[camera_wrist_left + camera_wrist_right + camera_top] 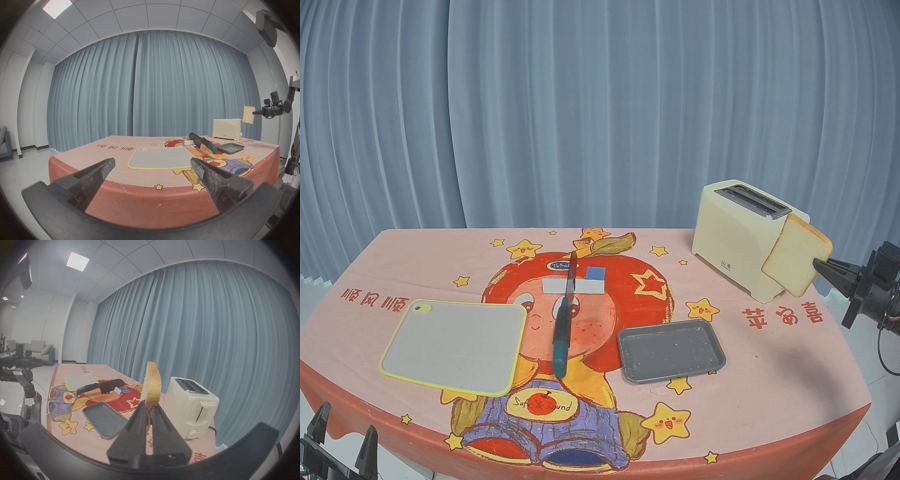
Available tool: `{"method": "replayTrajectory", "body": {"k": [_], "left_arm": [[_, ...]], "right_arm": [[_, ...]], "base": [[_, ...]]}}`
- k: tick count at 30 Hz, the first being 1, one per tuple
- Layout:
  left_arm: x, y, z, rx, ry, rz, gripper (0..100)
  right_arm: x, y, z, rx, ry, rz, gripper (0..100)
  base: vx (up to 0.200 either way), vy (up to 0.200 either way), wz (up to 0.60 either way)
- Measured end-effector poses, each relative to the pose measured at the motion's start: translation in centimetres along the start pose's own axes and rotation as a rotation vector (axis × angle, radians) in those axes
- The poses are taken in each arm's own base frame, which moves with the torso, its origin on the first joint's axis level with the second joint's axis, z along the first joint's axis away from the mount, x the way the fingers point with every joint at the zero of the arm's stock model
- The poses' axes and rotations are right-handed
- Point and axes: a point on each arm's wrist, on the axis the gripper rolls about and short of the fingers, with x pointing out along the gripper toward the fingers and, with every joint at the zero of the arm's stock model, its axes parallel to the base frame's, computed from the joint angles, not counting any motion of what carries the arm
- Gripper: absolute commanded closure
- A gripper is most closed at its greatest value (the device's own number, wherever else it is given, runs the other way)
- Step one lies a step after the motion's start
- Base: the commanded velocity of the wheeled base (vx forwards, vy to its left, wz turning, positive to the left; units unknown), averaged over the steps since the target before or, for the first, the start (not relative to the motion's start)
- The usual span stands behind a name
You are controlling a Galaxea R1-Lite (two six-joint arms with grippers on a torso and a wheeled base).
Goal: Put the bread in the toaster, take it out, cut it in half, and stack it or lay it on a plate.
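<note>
Nearest you, the left gripper (152, 162) hangs off the near edge of the table (800, 375), jaws wide and holding nothing. On the table the board (455, 345) lies left, the knife (564, 319) in the middle with its blade across a small block (589, 285), and the tray (671, 350) just right of it. Farther off on the right, the right gripper (819, 263) pinches the bread (797, 255) by one edge, raised beside the toaster (737, 237); the slice seems clear of it, though they overlap in the head view.

In head view the bread (797, 253) hides one corner of the toaster (737, 234); the lower edge cuts my left gripper (347, 420).
</note>
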Motion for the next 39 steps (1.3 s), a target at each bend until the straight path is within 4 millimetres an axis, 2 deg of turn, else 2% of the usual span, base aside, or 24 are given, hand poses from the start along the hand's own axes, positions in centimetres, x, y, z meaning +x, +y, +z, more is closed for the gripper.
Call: {"method": "replayTrajectory", "body": {"k": [12,31,39], "left_arm": [[0.0,0.0,0.0,0.0,0.0,0.0,0],[0.0,0.0,0.0,0.0,0.0,0.0,0],[0.0,0.0,0.0,0.0,0.0,0.0,0]], "right_arm": [[2.0,-2.5,0.7,0.0,-0.003,-0.043,100],[5.2,-4.9,0.4,0.013,0.019,-0.047,100],[6.6,-6.2,1.3,-0.003,-0.012,-0.056,100]], "base": [[0.0,0.0,0.0],[0.0,0.0,0.0],[0.0,0.0,0.0]]}}
